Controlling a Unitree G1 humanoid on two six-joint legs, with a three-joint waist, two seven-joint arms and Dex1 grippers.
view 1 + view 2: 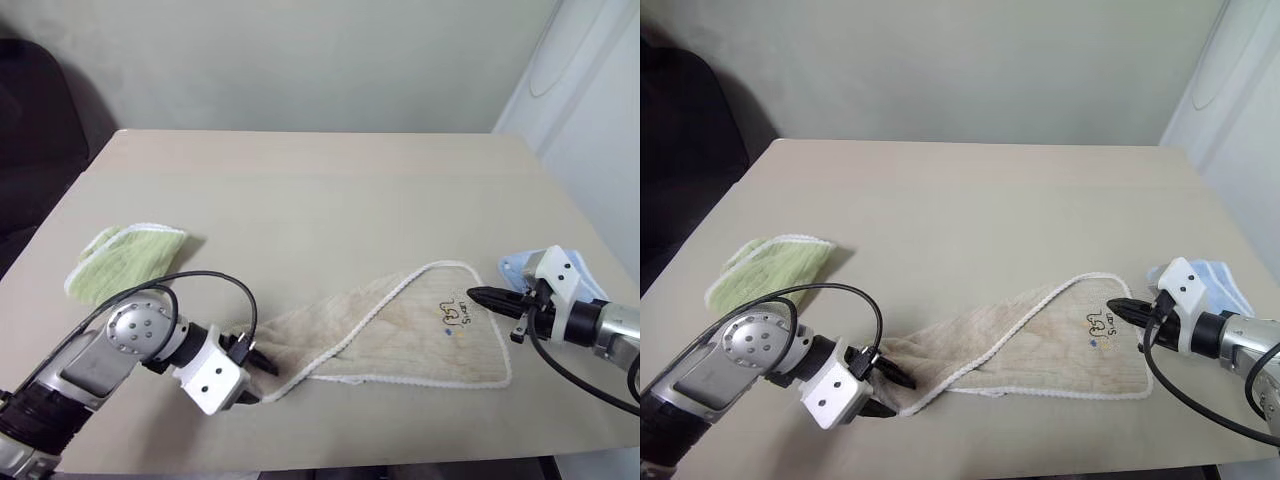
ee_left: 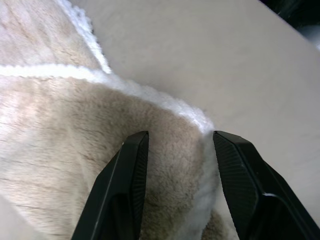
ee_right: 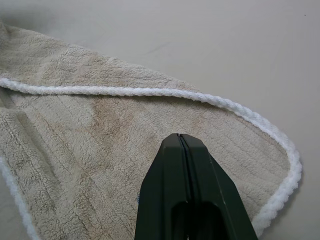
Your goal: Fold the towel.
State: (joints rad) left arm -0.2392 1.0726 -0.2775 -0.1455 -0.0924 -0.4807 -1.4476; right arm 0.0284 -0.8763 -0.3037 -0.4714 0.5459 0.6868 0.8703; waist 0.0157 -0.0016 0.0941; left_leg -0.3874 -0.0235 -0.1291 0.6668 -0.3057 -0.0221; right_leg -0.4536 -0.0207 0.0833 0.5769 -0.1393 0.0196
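The towel, beige with white corded edging and a small dark logo, lies stretched in a long band across the near part of the table. My left gripper is at the towel's left end, pointing down. It is open, and its fingers straddle a raised corner of the cloth. My right gripper is shut with nothing between its fingers. Its tip hovers over the towel's right part, beside the logo and near the rounded corner.
A light green cloth lies bunched at the left of the table. A small light blue cloth sits at the right edge, behind my right gripper. The far half of the tabletop is bare. The front edge runs close under the towel.
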